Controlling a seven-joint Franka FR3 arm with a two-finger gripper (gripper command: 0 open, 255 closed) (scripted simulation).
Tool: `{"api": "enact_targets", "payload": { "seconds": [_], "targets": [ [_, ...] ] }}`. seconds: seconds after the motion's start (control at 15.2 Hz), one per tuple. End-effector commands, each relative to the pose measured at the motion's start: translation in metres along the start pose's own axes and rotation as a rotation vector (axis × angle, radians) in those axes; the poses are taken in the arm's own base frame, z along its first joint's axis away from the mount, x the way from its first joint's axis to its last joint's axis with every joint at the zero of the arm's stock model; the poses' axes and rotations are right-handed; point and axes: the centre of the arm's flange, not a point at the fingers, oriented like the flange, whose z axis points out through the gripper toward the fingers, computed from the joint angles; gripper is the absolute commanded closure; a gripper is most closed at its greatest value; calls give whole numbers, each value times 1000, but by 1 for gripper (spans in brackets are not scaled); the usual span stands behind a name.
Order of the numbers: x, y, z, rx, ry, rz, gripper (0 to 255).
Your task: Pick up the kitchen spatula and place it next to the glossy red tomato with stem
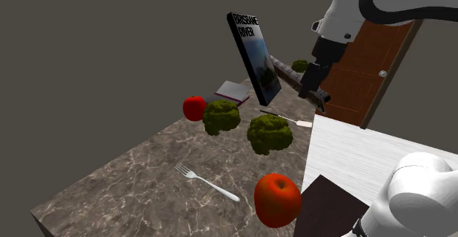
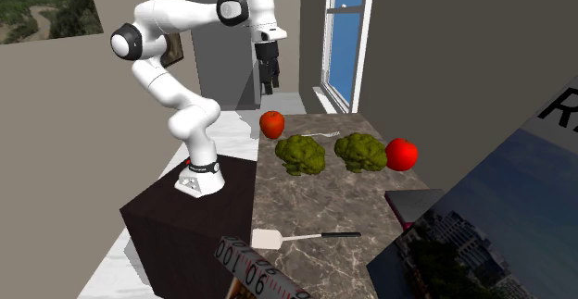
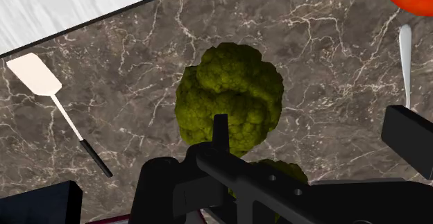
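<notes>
The spatula (image 1: pixel 291 118) lies flat on the marble counter (image 1: pixel 139 177), with a white blade (image 3: pixel 34 75) and a thin dark-tipped handle; it rests near the counter's edge (image 2: pixel 296 238). The dark red tomato (image 1: pixel 194 108) with a stem stands at the far side, beside a broccoli head (image 1: pixel 221 116), and appears again at the second exterior view's right (image 2: pixel 401 154). My black gripper (image 1: pixel 312 87) hangs high above the counter (image 2: pixel 269 84), open and holding nothing. In the wrist view the gripper (image 3: pixel 225 161) looks down on a broccoli head (image 3: pixel 230 108), with the spatula off to one side.
A second broccoli head (image 1: pixel 269 133), a larger orange-red fruit (image 1: pixel 277 199) and a fork (image 1: pixel 208 182) lie on the counter. A tall book (image 1: pixel 253 58) stands upright behind the spatula, with a flat book (image 1: pixel 233 91) by it. A wooden door (image 1: pixel 363 67) stands behind the arm.
</notes>
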Motion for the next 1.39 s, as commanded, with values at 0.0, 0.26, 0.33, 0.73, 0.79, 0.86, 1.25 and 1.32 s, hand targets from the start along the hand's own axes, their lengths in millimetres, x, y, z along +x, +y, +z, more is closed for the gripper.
{"api": "enact_targets", "payload": {
  "seconds": [0.0, 0.26, 0.33, 0.73, 0.79, 0.86, 1.25, 1.32],
  "targets": [
    [0, 0, 0, 0, 0, 0, 0],
    [14, 43, 29, 4, -7, -29, 0],
    [17, 53, 37, 5, -8, -36, 0],
    [41, 116, 82, 11, -18, -80, 0],
    [45, 126, 89, 12, -20, -87, 0],
    [49, 136, 97, 13, -22, -94, 0],
    [75, 197, 142, 18, -31, -138, 0],
    [79, 207, 150, 19, -33, -145, 0]
  ]
}}
